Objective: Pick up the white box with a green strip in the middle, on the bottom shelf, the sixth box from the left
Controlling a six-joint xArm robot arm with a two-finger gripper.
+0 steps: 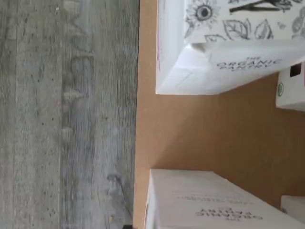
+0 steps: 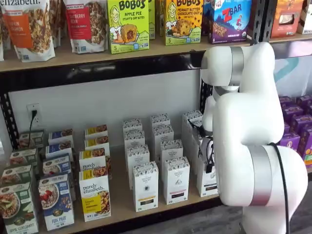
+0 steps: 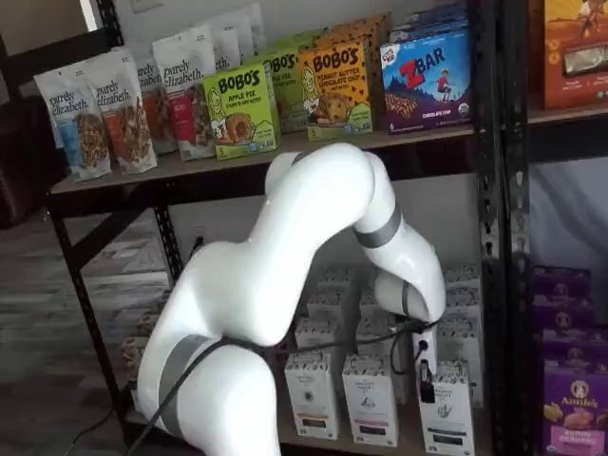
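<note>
Looking down in the wrist view: tan bottom shelf (image 1: 190, 133), grey plank floor (image 1: 66, 114) past its near edge, two white cartons with bare board between; which is the target, I cannot tell.

In both shelf views the gripper (image 2: 208, 163) (image 3: 425, 380) hangs at the white box (image 2: 206, 182) (image 3: 446, 413), front row, right end of the white cartons. Fingers show side-on; jaws are spread wide, holding nothing.

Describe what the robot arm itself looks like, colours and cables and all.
The arm is glossy white, built of fat rounded segments with grey metallic bands at the joints. A thin black cable runs along its lower segment. The gripper is small, with a white body and black fingers.
</note>
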